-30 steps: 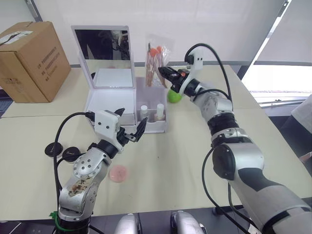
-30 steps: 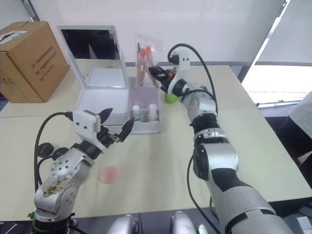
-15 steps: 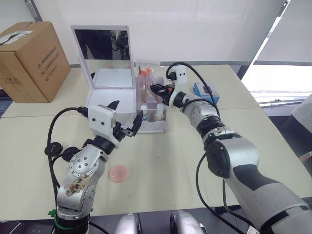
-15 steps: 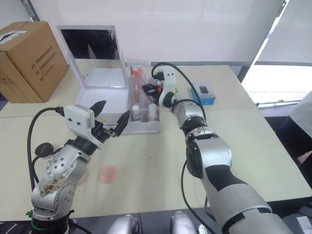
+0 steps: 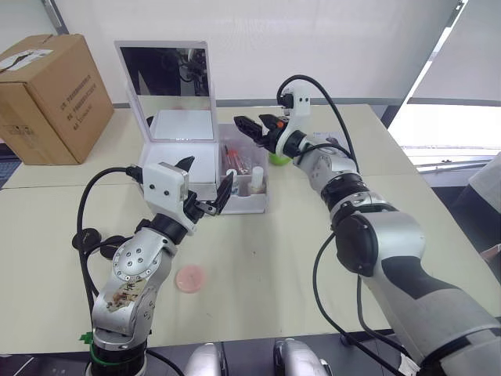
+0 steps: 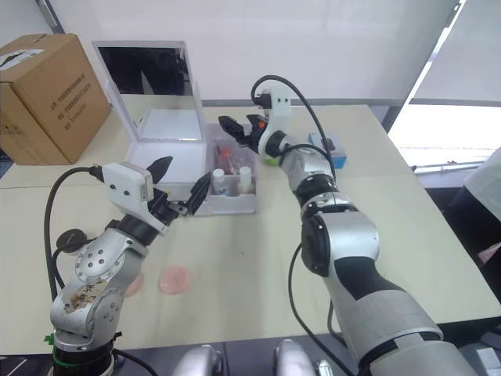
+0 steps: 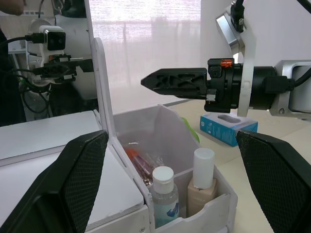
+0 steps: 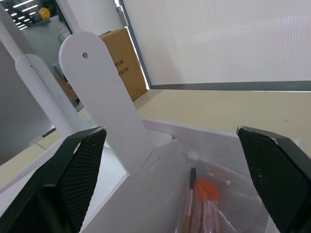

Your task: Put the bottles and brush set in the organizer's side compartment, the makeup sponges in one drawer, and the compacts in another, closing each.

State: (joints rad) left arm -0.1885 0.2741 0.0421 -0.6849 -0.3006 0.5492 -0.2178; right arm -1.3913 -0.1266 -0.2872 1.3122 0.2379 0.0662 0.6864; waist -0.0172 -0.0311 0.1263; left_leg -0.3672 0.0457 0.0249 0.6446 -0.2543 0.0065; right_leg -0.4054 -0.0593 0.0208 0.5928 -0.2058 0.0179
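Note:
The white organizer (image 5: 178, 157) stands open with its mirror lid up. Its side compartment (image 5: 249, 205) holds two bottles (image 5: 232, 179) (image 5: 257, 177), and the bagged brush set (image 5: 233, 157) lies behind them. My right gripper (image 5: 257, 123) hovers open just above the back of that compartment, holding nothing. My left gripper (image 5: 206, 186) is open in front of the organizer, close to its front face. A pink makeup sponge (image 5: 190, 278) lies on the table near me, and a green one (image 5: 278, 157) sits to the right of the compartment. Black compacts (image 5: 81, 238) rest at the left, partly behind my left arm.
A cardboard box (image 5: 48, 98) stands at the far left of the table. A small blue box (image 6: 325, 142) lies to the right of the organizer, behind my right arm. The table's front right part holds no objects.
My right gripper carried the brush set down into the side compartment, opened and let it go, then drew back slightly. My left gripper stayed open and shifted a little.

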